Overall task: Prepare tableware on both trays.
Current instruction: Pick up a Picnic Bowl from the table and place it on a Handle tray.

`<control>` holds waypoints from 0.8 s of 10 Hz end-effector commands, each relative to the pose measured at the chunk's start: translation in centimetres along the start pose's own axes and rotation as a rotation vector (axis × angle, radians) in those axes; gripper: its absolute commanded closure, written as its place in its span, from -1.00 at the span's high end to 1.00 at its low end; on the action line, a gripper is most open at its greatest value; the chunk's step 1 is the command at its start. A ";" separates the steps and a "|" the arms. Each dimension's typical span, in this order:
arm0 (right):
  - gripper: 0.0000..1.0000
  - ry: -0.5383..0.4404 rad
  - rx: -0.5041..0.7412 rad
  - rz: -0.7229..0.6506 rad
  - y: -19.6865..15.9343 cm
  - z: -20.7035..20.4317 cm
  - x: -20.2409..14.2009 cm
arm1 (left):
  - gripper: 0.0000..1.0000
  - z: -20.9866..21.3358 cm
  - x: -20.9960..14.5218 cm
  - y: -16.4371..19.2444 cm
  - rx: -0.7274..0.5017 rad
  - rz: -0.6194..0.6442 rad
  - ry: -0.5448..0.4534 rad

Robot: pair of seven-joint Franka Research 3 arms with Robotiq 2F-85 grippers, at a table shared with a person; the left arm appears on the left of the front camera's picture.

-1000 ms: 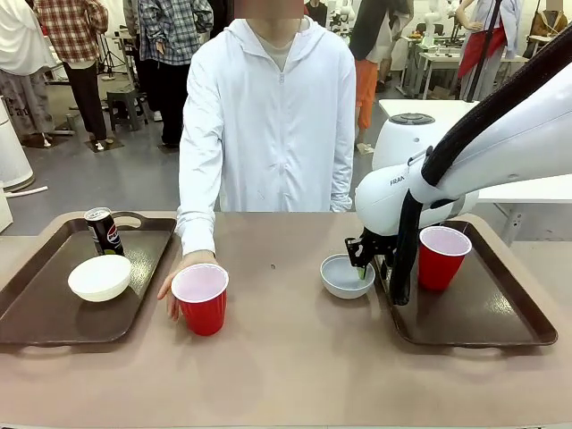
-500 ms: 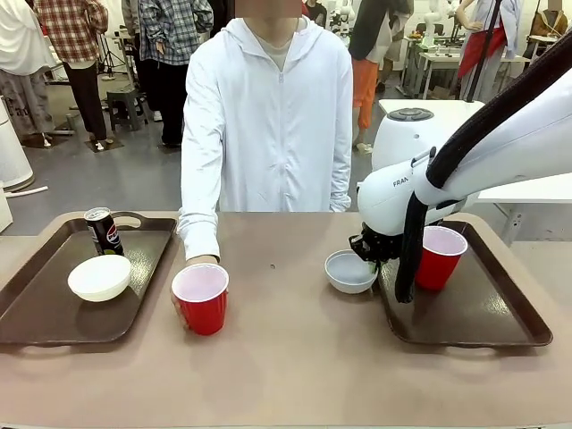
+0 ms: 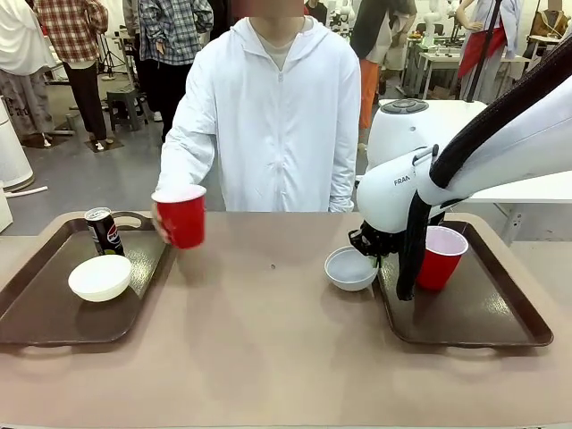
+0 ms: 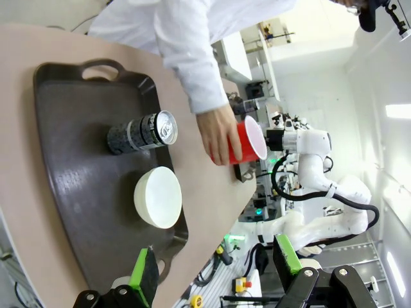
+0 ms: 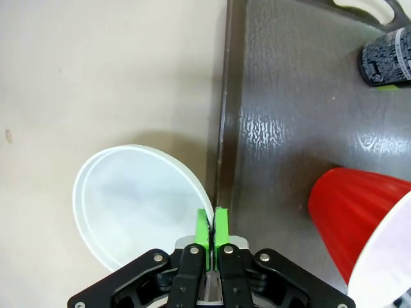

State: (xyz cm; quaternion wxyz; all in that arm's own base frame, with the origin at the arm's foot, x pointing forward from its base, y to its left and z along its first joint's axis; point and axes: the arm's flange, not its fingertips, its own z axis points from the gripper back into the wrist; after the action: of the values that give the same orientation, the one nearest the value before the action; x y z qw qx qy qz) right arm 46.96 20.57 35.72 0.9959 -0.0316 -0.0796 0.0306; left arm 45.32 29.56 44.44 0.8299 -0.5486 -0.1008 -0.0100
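Cup point(image 3: 182, 214) now lifted off tabletop point(image 3: 268, 349) by person's hand point(image 4: 219, 133); right hand point(image 5: 210, 224) pinched on bowl point(image 3: 349, 267) rim; left hand point(image 4: 215, 269) wide, empty.

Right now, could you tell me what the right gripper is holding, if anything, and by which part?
The right gripper is shut on the white bowl, pinching its thin rim on the side next to the right tray.

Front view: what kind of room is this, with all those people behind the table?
Probably a robotics lab or workshop: white robot arm working at the beige table, more white robot arms at stations beyond, and work tables with people standing about.
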 end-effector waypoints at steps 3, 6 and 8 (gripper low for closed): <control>-1.00 0.041 0.064 0.036 0.3 8.3 -4.4 | 0.90 0.0 -0.2 -0.2 0.007 0.001 -0.006; -1.00 0.032 0.061 0.042 -3.2 14.2 -9.9 | 0.90 0.0 -0.2 -0.2 0.007 0.001 -0.006; -1.00 0.014 0.105 0.038 -7.0 13.9 -11.6 | 0.90 0.0 -0.2 -0.2 0.007 0.001 -0.006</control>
State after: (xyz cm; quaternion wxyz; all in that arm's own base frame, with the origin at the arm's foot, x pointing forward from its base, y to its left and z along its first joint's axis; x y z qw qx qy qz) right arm 33.85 16.03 49.68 0.9964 -0.0060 -0.0702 0.0472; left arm 45.32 29.57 44.41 0.8299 -0.5487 -0.1008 -0.0098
